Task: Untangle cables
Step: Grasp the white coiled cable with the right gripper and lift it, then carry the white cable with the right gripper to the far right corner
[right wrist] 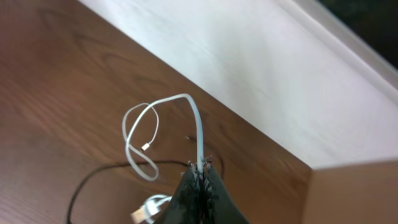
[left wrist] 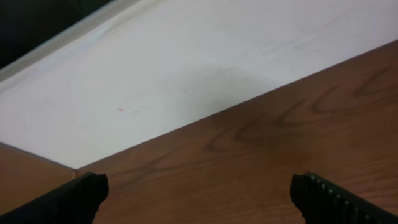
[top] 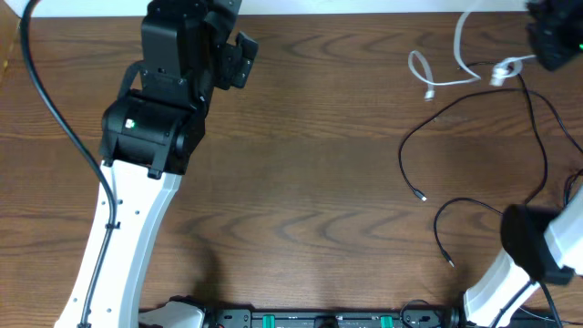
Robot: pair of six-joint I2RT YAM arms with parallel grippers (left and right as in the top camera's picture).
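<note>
A white cable hangs looped over the far right of the table, with a plug end near the loop. My right gripper is shut on this white cable, which rises from between its closed fingertips and curls into a loop. A white plug is beside the fingers. A thin black cable curves below the white one; its ends rest at mid-right and lower right. It passes under the white loop. My left gripper is open at the far left, with nothing between its fingers.
A white board borders the table's far edge. The left arm stretches across the left side, a thick black cable beside it. The right arm's base stands at the lower right, over the black cable's run.
</note>
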